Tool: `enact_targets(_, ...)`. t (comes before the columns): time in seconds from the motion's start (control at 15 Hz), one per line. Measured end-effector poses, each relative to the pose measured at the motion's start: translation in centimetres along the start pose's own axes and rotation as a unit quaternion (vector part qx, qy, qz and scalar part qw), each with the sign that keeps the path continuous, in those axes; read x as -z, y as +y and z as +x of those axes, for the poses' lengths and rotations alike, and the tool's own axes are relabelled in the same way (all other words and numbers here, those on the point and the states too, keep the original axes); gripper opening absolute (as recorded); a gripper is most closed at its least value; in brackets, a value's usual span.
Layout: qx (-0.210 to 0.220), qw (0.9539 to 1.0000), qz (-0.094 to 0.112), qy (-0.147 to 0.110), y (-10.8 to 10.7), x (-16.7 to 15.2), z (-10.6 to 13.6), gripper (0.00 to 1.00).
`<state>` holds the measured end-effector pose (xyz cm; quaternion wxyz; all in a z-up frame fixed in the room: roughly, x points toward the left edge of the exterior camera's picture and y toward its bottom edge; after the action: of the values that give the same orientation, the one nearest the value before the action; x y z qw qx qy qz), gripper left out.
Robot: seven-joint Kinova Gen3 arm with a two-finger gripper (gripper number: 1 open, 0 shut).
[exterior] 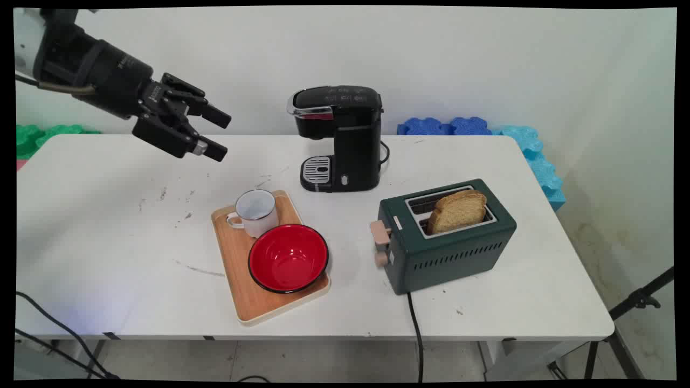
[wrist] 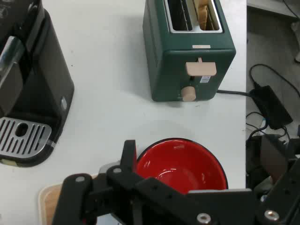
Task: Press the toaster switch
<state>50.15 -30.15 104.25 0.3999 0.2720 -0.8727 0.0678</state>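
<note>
We see the gripper (exterior: pixel 221 137) spread wide, empty, raised above the table (exterior: pixel 108 226) left of the tray (exterior: pixel 237 280) bearing mug (exterior: pixel 256 211) and red bowl (exterior: pixel 288 257).

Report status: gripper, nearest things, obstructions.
Gripper open, empty, raised over table's left. Nearest: mug and bowl on tray. Nothing between.
</note>
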Motion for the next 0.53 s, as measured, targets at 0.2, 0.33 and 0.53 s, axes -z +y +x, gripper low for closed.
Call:
enact_targets(0.2, 0.014, 0.9999, 0.004, -0.004, 0.8, -0.5, 1.4, 1.00)
enact_targets(0.33, 0.021, 0.9998, 0.005, -0.003, 1.4, -1.1, 2.6, 1.00)
enact_targets(0.53, 0.030, 0.9995, 0.008, 0.000, 2.3, -2.3, 4.6, 1.00)
